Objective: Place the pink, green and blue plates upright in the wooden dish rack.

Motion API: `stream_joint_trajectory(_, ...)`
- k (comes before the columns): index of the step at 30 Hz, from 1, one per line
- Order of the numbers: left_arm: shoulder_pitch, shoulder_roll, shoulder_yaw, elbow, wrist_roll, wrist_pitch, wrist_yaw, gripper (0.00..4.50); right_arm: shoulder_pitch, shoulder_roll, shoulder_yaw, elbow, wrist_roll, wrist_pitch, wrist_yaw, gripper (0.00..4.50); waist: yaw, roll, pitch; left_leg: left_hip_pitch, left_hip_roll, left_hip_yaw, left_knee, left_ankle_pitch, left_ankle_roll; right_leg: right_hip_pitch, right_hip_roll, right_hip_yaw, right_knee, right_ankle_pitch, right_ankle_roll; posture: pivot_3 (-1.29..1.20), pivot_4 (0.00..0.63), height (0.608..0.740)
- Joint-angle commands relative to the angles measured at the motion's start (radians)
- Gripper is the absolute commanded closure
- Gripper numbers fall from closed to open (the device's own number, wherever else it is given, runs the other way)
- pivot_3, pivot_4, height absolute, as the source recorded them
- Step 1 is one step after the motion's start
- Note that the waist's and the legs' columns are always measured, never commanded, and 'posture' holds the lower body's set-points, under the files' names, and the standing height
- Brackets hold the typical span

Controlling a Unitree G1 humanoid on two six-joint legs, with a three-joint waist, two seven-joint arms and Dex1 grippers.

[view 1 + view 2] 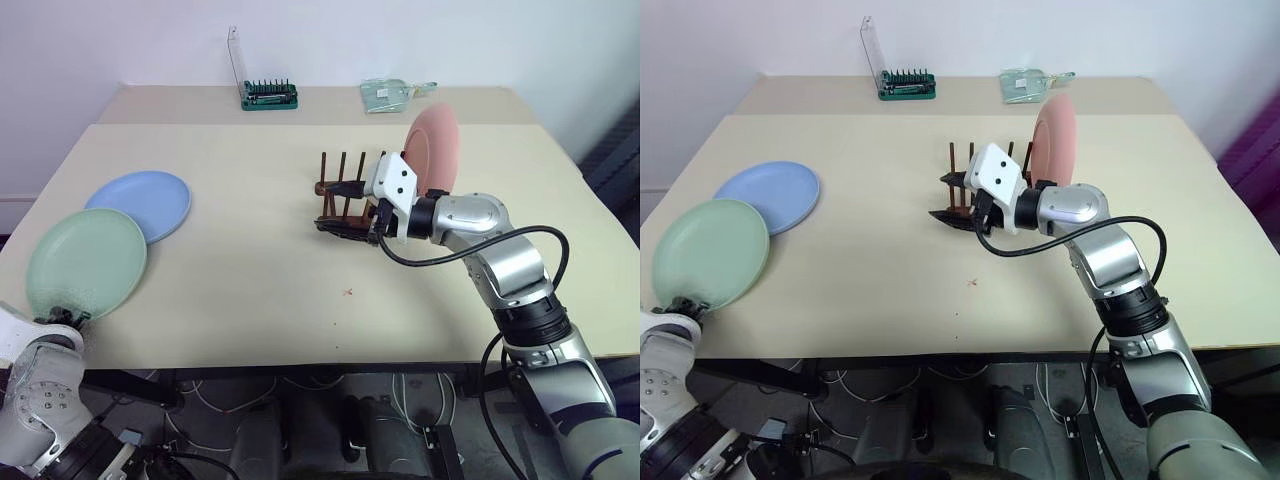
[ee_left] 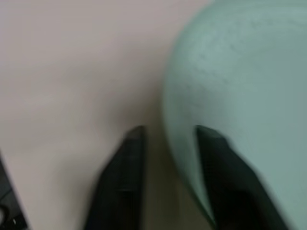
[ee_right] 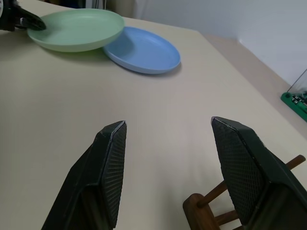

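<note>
The pink plate (image 1: 432,148) stands upright in the rack (image 1: 340,190), at the rack's right end, right of centre in the head view. The rack's dark pegs rise to the left of the plate, and the slots there hold nothing.

The right gripper (image 1: 345,228) hovers just in front of the rack, its arm reaching in from the lower right of the frame. Its fingers (image 3: 109,167) are spread apart with nothing between them; in the right wrist view bare desk shows through the gap and a corner of the rack sits beside one finger.

The green plate (image 1: 85,262) is at the left edge of the frame, near the desk's front corner. Its far rim overlaps the near edge of the blue plate (image 1: 142,204), which lies flat on the desk (image 1: 250,290) just behind it, up and to the right. In the right wrist view the green plate looks slightly raised and tilted over the blue one.

The left gripper (image 1: 62,318) is at the green plate's near rim, in the lower left of the frame. In the left wrist view one finger (image 2: 225,182) lies over the plate's face and the other is on the desk side of the rim, so the fingers straddle the edge; that view is blurred, and I cannot tell whether they are clamped on it.

At the back of the desk stand a green tool holder (image 1: 268,95) with a clear lid and a clear packet (image 1: 392,94).
</note>
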Motion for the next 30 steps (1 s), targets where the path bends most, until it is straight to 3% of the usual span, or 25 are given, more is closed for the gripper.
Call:
stream_joint_trajectory(1, -0.014, 0.019, -0.009, -0.002, -0.034, -0.046, -0.004, 4.48, 0.007, 0.001, -0.032, -0.035, -0.007, -0.017, -0.011, 1.63, 0.003, 0.0, 0.0, 0.0, 0.0, 0.0, 0.0, 0.0, 0.0, 0.0, 0.0, 0.0, 0.0, 0.0, 0.0, 0.0, 0.15, 0.73)
stream_joint_trajectory(5, -0.023, 0.002, -0.03, -0.019, -0.113, -0.15, -0.073, 4.48, 0.022, -0.004, -0.036, -0.047, -0.009, -0.02, -0.011, 1.63, 0.004, 0.0, 0.0, 0.0, 0.0, 0.0, 0.0, 0.0, 0.0, 0.0, 0.0, 0.0, -0.001, 0.0, 0.0, 0.0, 0.15, 0.73)
stream_joint_trajectory(12, 0.068, -0.048, -0.22, -0.159, -0.125, -0.383, -0.226, 4.48, 0.034, -0.031, -0.046, -0.099, 0.037, -0.002, 0.057, 1.63, 0.005, -0.001, 0.0, -0.001, 0.0, 0.001, -0.001, 0.0, 0.0, 0.0, -0.001, 0.0, -0.002, 0.0, -0.001, 0.0, 0.15, 0.73)
stream_joint_trajectory(14, 0.05, -0.013, -0.326, -0.184, -0.086, -0.375, -0.227, 4.5, 0.03, -0.033, -0.032, -0.113, 0.031, -0.008, 0.072, 1.11, 0.007, -0.001, 0.0, -0.001, 0.0, 0.0, -0.001, 0.0, 0.0, 0.0, 0.0, 0.0, -0.002, 0.0, -0.001, 0.0, 0.15, 0.73)
stream_joint_trajectory(17, -0.055, 0.05, -0.48, -0.18, -0.037, -0.333, -0.204, 4.5, 0.003, -0.019, 0.029, -0.09, -0.107, -0.139, 0.025, 0.03, 0.009, -0.001, 0.0, -0.001, 0.0, 0.0, -0.001, 0.0, -0.001, 0.0, 0.0, -0.001, -0.002, -0.001, 0.002, 0.0, 0.15, 0.73)
stream_joint_trajectory(23, -0.312, 0.149, -0.743, -0.055, 0.078, -0.206, -0.174, 4.5, -0.062, 0.024, 0.104, 0.001, -0.318, -0.367, -0.069, 0.03, 0.003, -0.001, 0.0, -0.001, -0.001, 0.002, -0.002, 0.001, 0.001, -0.001, 0.001, -0.001, -0.003, -0.001, 0.003, 0.0, 0.15, 0.73)
stream_joint_trajectory(30, -0.499, 0.077, -0.806, -0.006, 0.076, -0.076, -0.111, 4.5, -0.148, 0.092, 0.159, 0.144, -0.5, -0.509, -0.185, 0.03, -0.002, -0.001, 0.0, -0.001, -0.001, 0.001, -0.001, 0.002, 0.002, -0.001, 0.003, 0.0, -0.002, 0.001, 0.006, 0.0, 0.15, 0.73)
